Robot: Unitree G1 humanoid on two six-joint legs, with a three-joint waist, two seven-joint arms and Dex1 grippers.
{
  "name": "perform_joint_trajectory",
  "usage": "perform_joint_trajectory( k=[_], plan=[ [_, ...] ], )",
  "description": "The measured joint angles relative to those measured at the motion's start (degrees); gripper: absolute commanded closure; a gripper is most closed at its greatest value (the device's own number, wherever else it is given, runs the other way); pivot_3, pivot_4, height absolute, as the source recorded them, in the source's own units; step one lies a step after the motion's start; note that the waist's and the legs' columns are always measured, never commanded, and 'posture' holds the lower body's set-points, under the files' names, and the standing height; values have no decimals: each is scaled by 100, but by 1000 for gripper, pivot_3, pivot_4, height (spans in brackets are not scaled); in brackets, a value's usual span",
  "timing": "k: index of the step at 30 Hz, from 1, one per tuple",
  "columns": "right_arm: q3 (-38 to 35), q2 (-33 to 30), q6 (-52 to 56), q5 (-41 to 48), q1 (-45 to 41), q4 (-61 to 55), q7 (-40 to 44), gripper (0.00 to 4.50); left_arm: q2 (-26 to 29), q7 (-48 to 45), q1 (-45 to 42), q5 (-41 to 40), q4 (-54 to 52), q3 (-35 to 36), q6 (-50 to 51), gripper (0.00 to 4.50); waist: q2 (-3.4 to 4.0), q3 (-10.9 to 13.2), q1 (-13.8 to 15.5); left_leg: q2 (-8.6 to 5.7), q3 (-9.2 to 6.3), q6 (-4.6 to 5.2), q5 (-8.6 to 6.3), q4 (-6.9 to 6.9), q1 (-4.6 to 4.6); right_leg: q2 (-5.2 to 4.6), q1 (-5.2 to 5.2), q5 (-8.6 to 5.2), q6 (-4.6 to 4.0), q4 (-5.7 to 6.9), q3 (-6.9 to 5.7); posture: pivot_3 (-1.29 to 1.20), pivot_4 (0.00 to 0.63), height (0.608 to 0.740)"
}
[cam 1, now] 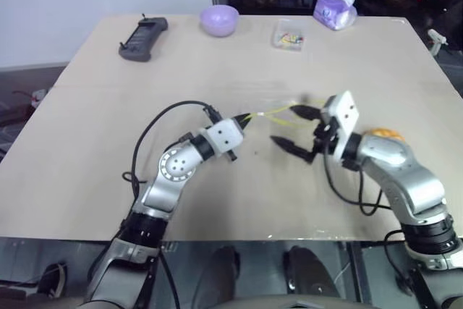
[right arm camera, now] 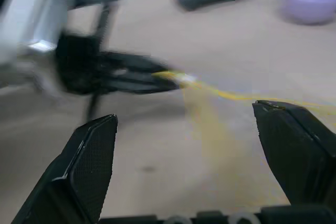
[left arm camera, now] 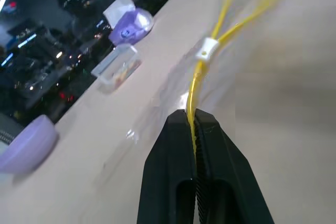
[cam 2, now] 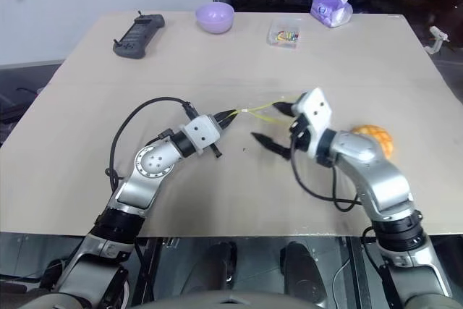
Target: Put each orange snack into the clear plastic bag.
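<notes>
A: From the left wrist we see what the head views barely give: our left gripper point(left arm camera: 194, 121) has its black fingers pinched tight on the yellow seal strip of the clear plastic bag point(left arm camera: 220, 35), just short of the white slider point(left arm camera: 207, 50).

B: And overhead, the bag stretches between our two hands near the middle of the table point(cam 1: 108, 142); its clear film is hard to make out, so we can't say how far its mouth gapes.

A: Our right gripper point(cam 1: 298, 132) points roughly level toward the left one, fingers spread wide, holding nothing.

B: The orange snack point(cam 2: 376, 137) sits on the table just behind our right forearm, well in from the right edge.

A: The purple bowl point(cam 1: 219, 19), small clear box point(cam 1: 288, 36), tissue pack point(cam 1: 335, 11) and black remote point(cam 1: 143, 37) line the far edge, well apart from us.
</notes>
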Motion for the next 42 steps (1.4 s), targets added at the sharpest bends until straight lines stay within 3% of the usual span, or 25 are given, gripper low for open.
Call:
perform_joint_trajectory(
  k=[4, 10, 15, 20, 28, 34, 42],
  plan=[
    [448, -165, -125, -353, -146, 143, 232, 30, -6, 28, 1, 4, 2, 3, 32, 4500, 0, 0, 19, -9, 0, 0, 0, 5, -4, -11, 0, 0, 1, -3, 0, 0, 150, 740],
    [302, -36, -175, -140, -192, 167, 423, 30, -26, 68, 15, 14, 1, -1, 43, 4500, 0, 0, 1, -3, -8, 0, 0, 3, -3, -4, 0, 0, 0, 0, -8, 0, 150, 740],
    [-1202, -604, -73, 653, 191, 59, 598, 30, 98, 89, 89, 45, -3, 123, 71, 4500, -1, 1, 59, -9, -7, 0, 0, 3, -6, -11, 2, 0, 0, -5, -8, 0, 150, 740],
    [-2169, -1350, -176, 418, 836, 468, 462, 30, 141, 130, 134, 53, -6, 185, 93, 4500, -1, 0, 113, -8, -4, 0, 0, 2, -4, -10, 3, 0, 0, -4, -7, 0, 150, 740],
    [-2495, -1568, -312, -261, 2028, 1170, -99, 30, 160, 176, 156, 77, -8, 201, 125, 4500, 1, -1, 113, -6, 8, 1, 0, 1, 2, -9, 2, 0, 0, -1, 6, 0, 150, 740],
    [-2754, -1474, -648, -496, 2090, 1558, -595, 30, 215, 174, 163, 82, -8, 202, 139, 4500, 1, -1, 125, -6, 5, 1, 0, 2, 29, -9, 40, -1, 1, -6, 1, 0, 150, 740],
    [-3268, -1385, -892, -274, 2020, 1555, -662, 30, 267, 160, 170, 77, -8, 201, 140, 4500, 1, -1, 123, -6, 5, 1, 0, 1, 30, -9, 40, -1, 1, -6, 2, 0, 150, 740]
  ],
)
